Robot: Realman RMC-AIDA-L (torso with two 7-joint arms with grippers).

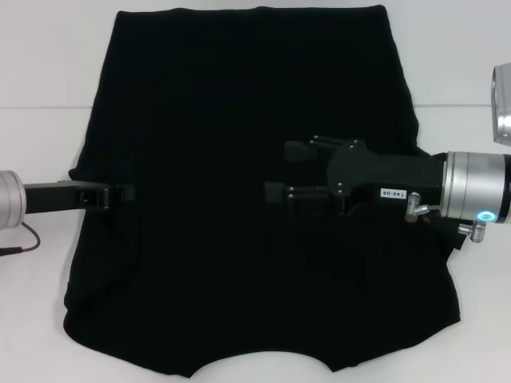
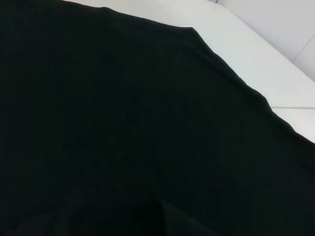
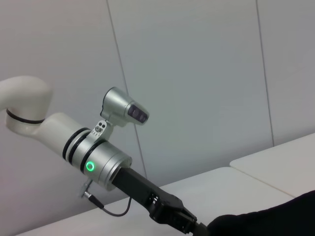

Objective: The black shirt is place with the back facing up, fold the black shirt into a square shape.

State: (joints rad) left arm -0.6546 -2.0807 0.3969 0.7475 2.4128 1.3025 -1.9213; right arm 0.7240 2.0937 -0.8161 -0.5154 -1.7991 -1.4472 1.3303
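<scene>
Your shirt point(image 1: 239, 159) lies flat across the white bench point(image 1: 455, 56). The left end effector point(image 1: 120, 195) sits at its left edge, grip unreadable; the right end effector point(image 1: 279, 171) hovers mid-shirt, spread wide, empty. A one-layer pinch could bunch the fold.

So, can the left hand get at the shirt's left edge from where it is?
Probably yes: the left hand sits right at the black shirt's left edge, nothing between them. The right hand hovers over the middle, out of its way.

Overhead head view; close wrist views
</scene>
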